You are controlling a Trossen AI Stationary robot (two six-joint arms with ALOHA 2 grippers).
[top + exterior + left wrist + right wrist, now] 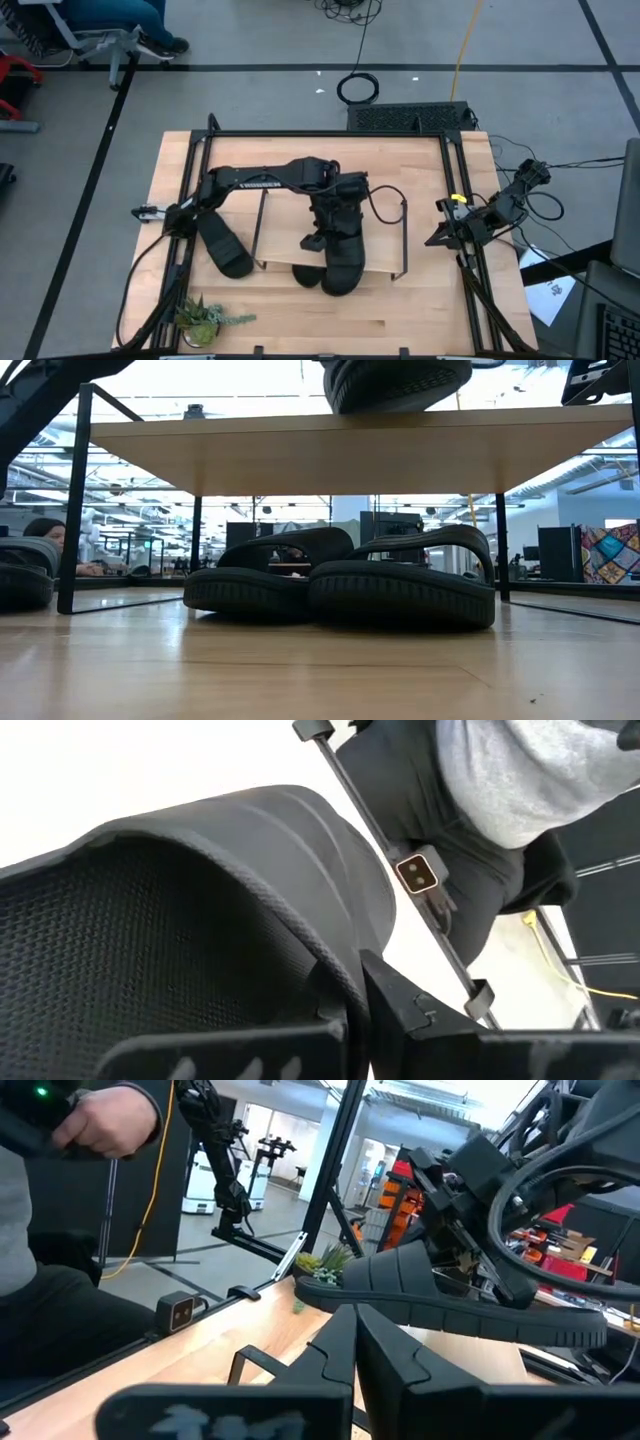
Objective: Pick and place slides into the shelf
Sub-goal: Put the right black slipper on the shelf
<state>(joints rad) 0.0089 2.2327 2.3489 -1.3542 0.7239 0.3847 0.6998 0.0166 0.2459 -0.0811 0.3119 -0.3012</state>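
Observation:
A black slide [345, 262] sits level over the shelf's light wood top [385, 262], with my left gripper [335, 215] shut on it from above. Its toe pokes past the plank's near edge [350, 455] in the low view. Two more slides [265, 575] [405, 585] stand side by side on their soles under the plank. Another slide [225, 248] lies on the tabletop, left of the shelf. My right gripper [355, 1345] is shut on nothing and waits at the table's right edge [437, 238]. My left gripper comes down from above onto the slide's middle, just behind the ribbed strap [290, 850], and one finger [400, 1010] shows beside the strap's edge. The slide [450, 1300] stays level, toe toward the near edge. Whether its sole touches the plank, I cannot tell.
A black frame [330, 134] rims the table. A small potted plant [200, 318] stands at the near left corner. A person in a grey top [500, 780] sits at the table's near side, with one hand [110, 1120] showing in the right wrist view. Cables lie beside the right arm.

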